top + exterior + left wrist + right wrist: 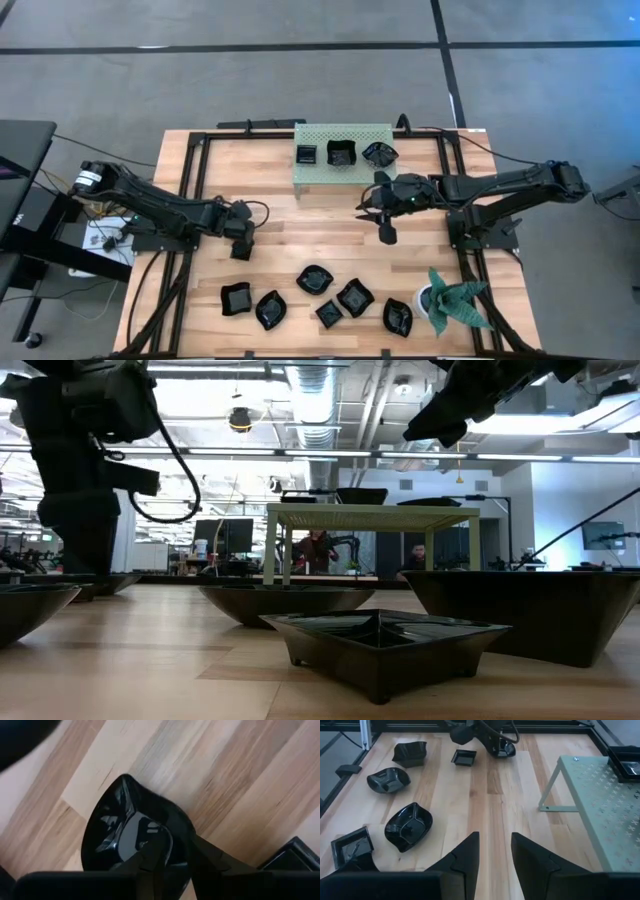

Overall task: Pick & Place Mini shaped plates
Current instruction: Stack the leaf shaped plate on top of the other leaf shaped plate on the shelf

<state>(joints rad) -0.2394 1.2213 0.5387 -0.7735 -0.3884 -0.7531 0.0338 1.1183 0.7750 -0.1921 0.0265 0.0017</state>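
Note:
My left gripper (241, 248) is at the table's left middle, part open around the rim of a glossy black leaf-shaped mini plate (112, 822). My right gripper (386, 236) hangs open and empty over the table's middle, in front of the green shelf; the gap between its fingers shows in the right wrist view (495, 851). Three black mini plates (341, 153) sit on the green perforated shelf (318, 172). Several more mini plates (315, 280) lie on their bases along the table's near side, and they also show in the right wrist view (409, 825). My left gripper straddles the leaf-shaped plate's rim (184, 832), not yet holding it, one finger (150, 845) inside the dish and the other finger (215, 857) outside its wall. The fingers come from above, pointing down. Whether the plate is clear of the table, I cannot tell.
A green spiky plant in a white pot (452, 300) stands at the near right corner. The shelf stands on thin legs (547, 795) at the table's far middle. Bare wood (300, 225) lies between the two grippers. People show in the room behind (318, 550).

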